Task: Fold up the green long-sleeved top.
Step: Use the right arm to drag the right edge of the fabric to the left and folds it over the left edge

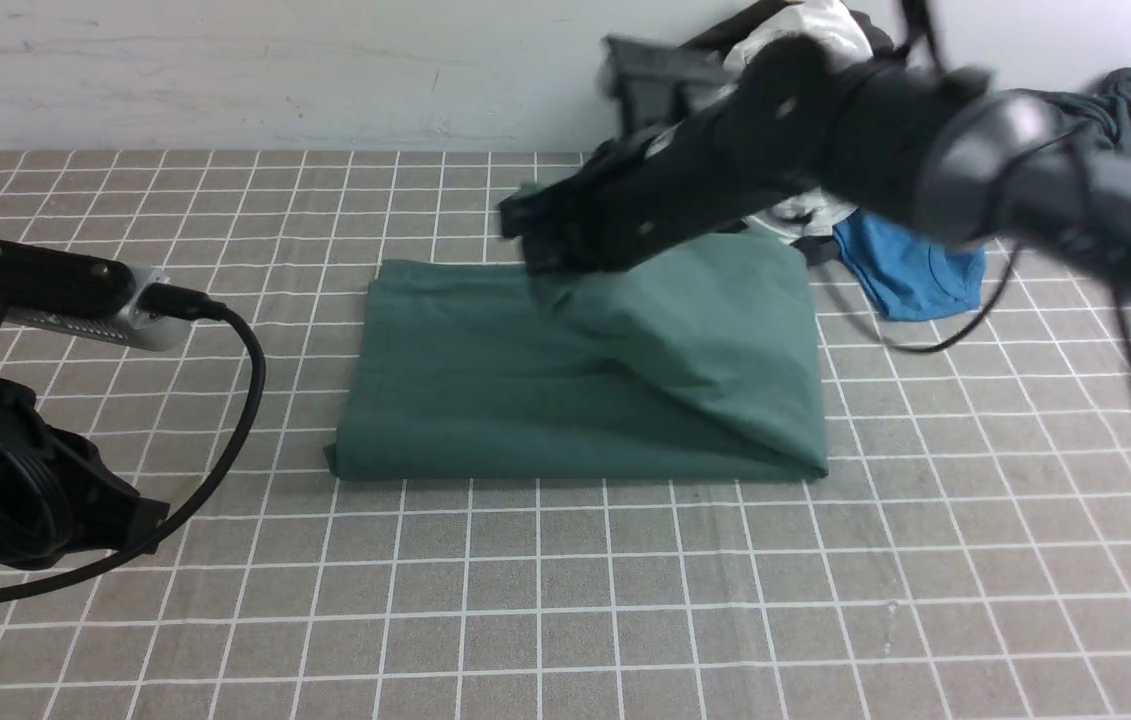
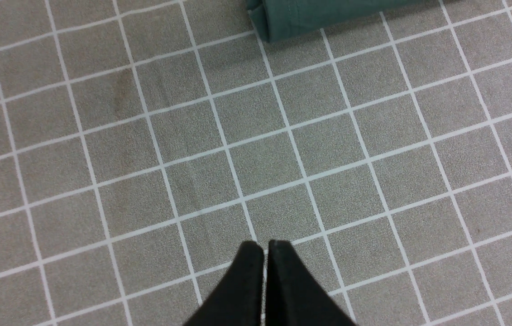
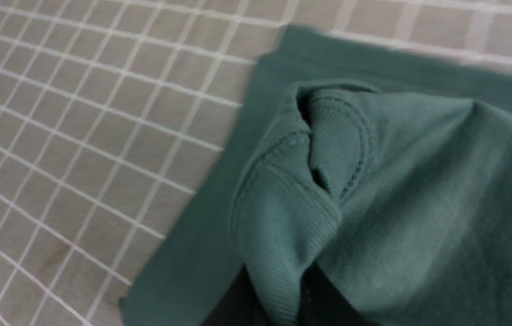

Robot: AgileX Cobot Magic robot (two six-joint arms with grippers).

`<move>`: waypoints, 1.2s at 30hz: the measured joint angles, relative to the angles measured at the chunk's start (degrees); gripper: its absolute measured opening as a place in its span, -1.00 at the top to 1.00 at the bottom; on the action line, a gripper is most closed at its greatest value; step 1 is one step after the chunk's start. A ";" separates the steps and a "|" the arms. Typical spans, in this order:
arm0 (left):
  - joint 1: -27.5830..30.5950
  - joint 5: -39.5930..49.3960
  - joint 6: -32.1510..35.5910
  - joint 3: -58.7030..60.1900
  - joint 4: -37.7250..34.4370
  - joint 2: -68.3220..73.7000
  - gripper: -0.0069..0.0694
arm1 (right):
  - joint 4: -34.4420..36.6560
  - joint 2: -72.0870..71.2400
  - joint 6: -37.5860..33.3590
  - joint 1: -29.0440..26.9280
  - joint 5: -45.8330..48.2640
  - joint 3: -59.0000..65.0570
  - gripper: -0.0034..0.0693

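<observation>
The green long-sleeved top point(image 1: 485, 390) lies partly folded in the middle of the grid-patterned table. Its right half is lifted into a slanting ridge point(image 1: 715, 330). My right gripper point(image 1: 540, 250) hovers over the top's far middle, shut on the top's ribbed hem point(image 3: 283, 226), which bunches up between the two black fingers. My left gripper point(image 2: 265, 246) is shut with nothing in it, held above bare table near the front left; a corner of the top point(image 2: 283, 22) shows beyond it.
At the back right lies a bright blue shirt point(image 1: 910, 270), beside a pile of white point(image 1: 825, 30) and dark charcoal point(image 1: 1120, 120) garments against the wall. A black cable point(image 1: 235, 400) loops from the left arm. The grid-patterned table point(image 1: 625, 600) stretches to the front.
</observation>
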 joint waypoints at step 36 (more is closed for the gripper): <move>0.00 -1.79 7.43 0.00 -6.92 -1.41 0.83 | 4.05 14.17 -15.94 7.60 -1.60 -11.95 0.94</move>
